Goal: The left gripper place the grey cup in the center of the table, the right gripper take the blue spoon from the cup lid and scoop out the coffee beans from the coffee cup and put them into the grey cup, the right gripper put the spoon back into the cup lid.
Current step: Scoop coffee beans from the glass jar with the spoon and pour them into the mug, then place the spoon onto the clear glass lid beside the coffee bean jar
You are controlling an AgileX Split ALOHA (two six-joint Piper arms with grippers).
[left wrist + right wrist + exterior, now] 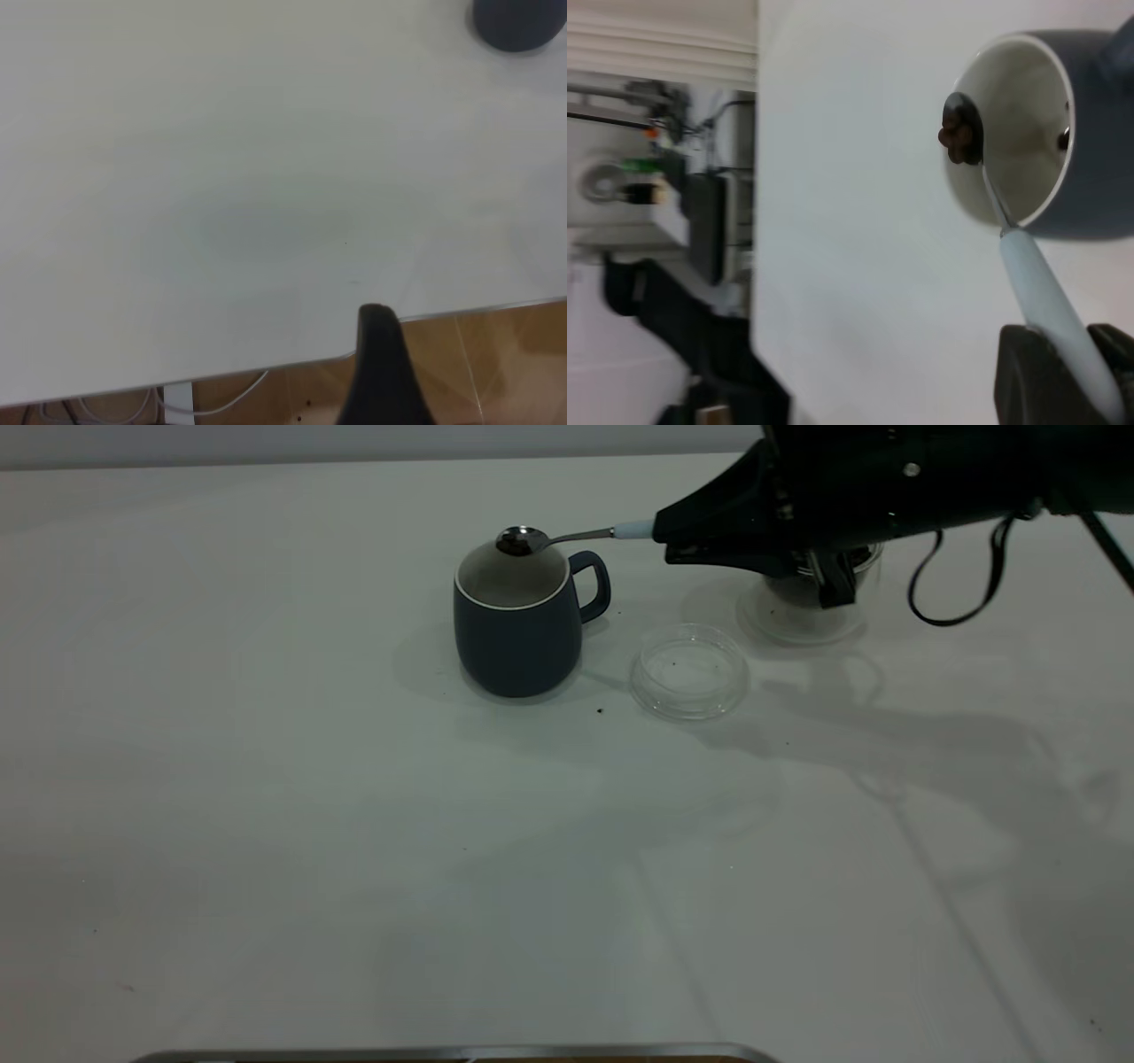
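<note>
The grey cup [518,624] stands upright mid-table, handle toward the right arm. My right gripper [660,536] is shut on the pale handle of the blue spoon [576,536]. It holds the spoon level, with the bowl over the cup's far rim. A few coffee beans [516,545] lie in the bowl. The right wrist view shows the same: beans [957,135], spoon handle [1050,305], cup [1094,133], gripper [1072,372]. The clear cup lid [689,671] lies empty beside the mug. The coffee cup [793,607] is half hidden behind the right gripper. Only one finger [383,367] of my left gripper shows, with nothing near it.
My left gripper hangs over the table's edge [461,310], far from the grey cup [518,25]. A few dark crumbs [601,710] lie on the white table between mug and lid. A black cable [957,593] loops under the right arm.
</note>
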